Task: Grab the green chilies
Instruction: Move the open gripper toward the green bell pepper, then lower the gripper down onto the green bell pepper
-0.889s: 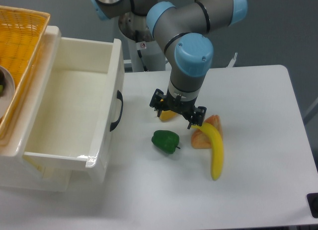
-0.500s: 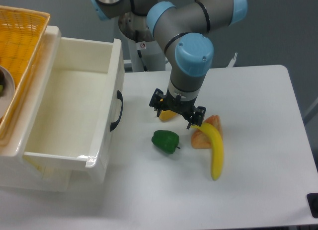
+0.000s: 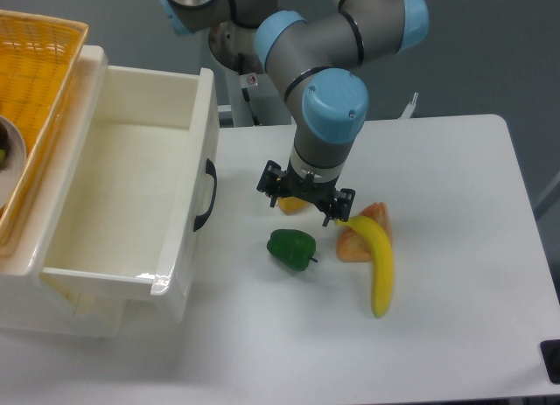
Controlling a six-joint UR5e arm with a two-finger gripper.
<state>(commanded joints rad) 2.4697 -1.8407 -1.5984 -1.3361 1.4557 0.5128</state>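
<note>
Gripper (image 3: 304, 203) hangs above the table (image 3: 455, 247) with its fingers spread apart and nothing between them. Against the earlier views we see it has shifted a little toward eight o'clock, away from the banana (image 3: 376, 261), and the wrist has swung the same way. We read this as the arm lining up over its target, not yet a descent.

Chili (image 3: 291, 248) lies bare on the table at about seven o'clock from the gripper, near it but clearly apart. It has not moved across the three views. Its short stem points toward three o'clock. It is dark green, glossy and lumpy.

Banana lies at four o'clock from the gripper, its upper tip close by the nearer finger; we cannot tell whether they touch. Orange pieces (image 3: 360, 234) sit under and beside the banana, and another yellow-orange bit (image 3: 292, 205) shows partly hidden behind the fingers.

Drawer (image 3: 131, 204) stands open at nine o'clock from the chili, well apart from it, with a yellow basket (image 3: 35, 64) beyond at ten o'clock.

Our judgement: the pick is at the approach stage, no contact made. The gripper needs to travel further toward seven o'clock and then drop. The banana tip near the finger could get nudged as the arm moves, and the rounded, glossy chili may roll or slip if the fingers close off-centre.
</note>
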